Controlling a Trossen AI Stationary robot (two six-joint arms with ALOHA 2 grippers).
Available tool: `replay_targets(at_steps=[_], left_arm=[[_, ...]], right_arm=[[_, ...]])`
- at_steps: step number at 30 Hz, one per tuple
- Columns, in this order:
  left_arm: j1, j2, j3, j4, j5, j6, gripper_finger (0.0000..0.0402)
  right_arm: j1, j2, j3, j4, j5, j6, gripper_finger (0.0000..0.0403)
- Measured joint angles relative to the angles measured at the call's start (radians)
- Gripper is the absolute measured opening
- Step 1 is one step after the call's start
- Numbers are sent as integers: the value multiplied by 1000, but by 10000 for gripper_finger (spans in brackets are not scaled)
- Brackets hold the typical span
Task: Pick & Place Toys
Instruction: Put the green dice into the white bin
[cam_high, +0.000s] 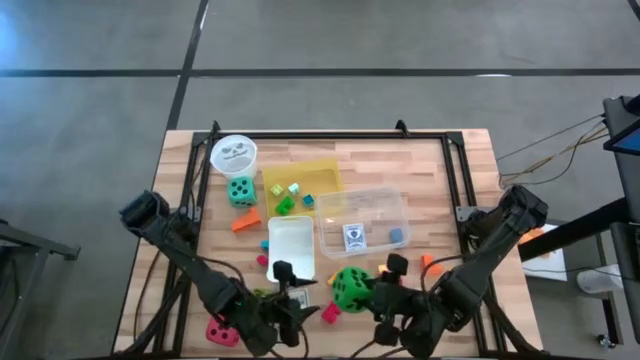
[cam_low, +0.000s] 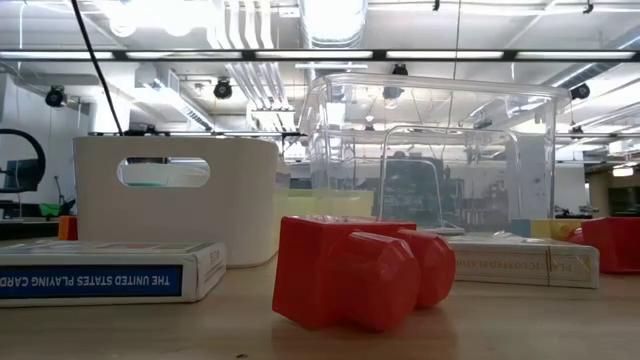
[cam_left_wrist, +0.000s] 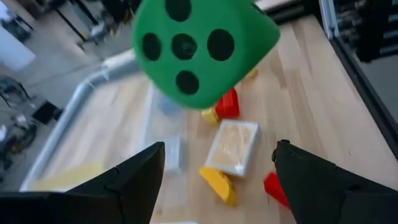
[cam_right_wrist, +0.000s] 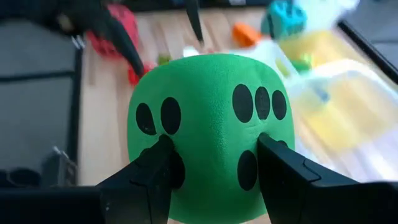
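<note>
The wooden table (cam_high: 440, 180) carried a clear plastic box (cam_high: 362, 222) and a yellow tray (cam_high: 300, 180) near its middle. The right gripper (cam_right_wrist: 212, 171) was clamped on the green die (cam_high: 351, 287) at the near edge, just in front of the box, while the left gripper (cam_high: 284, 300) hung close beside it with its fingers spread wide and holding nothing

Red plastic block (cam_low: 360, 270): centre foreground, resting on the worktop (cam_low: 150, 330). Playing-card pack (cam_low: 105, 270): lower left, lying flat. White tub with handle cut-out (cam_low: 180, 195): left, behind the pack. Clear plastic box (cam_low: 430, 155): centre right, behind the block. Second card pack (cam_low: 525, 262): right. Red piece (cam_low: 612, 243): right edge.
</note>
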Motion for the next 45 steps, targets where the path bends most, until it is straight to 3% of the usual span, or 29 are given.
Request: replay_targets(at_steps=[5,15,24,41,45], left_arm=[[-5,0,0,99,-21,115,290],[-12,-4,0,122,-168,250,290],[-42,-4,0,261,-277,437,290],[-47,-5,0,424,-297,671,290],[-47,-5,0,446,-292,720,271]], right_arm=[[-34,0,29,62,28,-91,177],[-61,-1,43,110,37,-74,175],[-78,-2,84,124,6,-42,165],[-117,-5,87,276,-126,-153,164],[-126,-4,86,281,-147,-158,163]])
